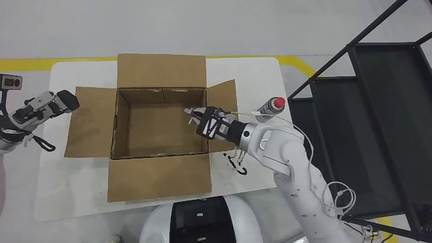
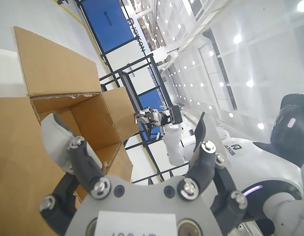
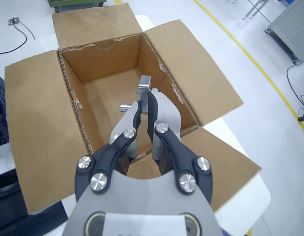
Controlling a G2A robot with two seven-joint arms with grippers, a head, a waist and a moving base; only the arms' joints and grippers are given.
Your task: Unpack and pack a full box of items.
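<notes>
An open cardboard box (image 1: 158, 129) stands mid-table with all its flaps folded out, and its bare brown floor (image 3: 110, 92) shows. My right gripper (image 1: 200, 119) hangs over the box's right wall. In the right wrist view this gripper (image 3: 144, 103) is shut on a small silver metal part (image 3: 144, 85) above the box's inside. My left gripper (image 1: 67, 101) sits off the box's left flap, above the table's left edge. Its pale fingers (image 2: 52, 126) are spread wide with nothing between them, and they face the box (image 2: 76, 114).
A spray can with a red cap (image 1: 273, 105) stands on the white table (image 1: 260, 74) to the right of the box. A small black object (image 1: 236, 162) hangs from my right arm near the box's front right corner. A dark stepped metal rack (image 1: 368, 115) stands just right of the table.
</notes>
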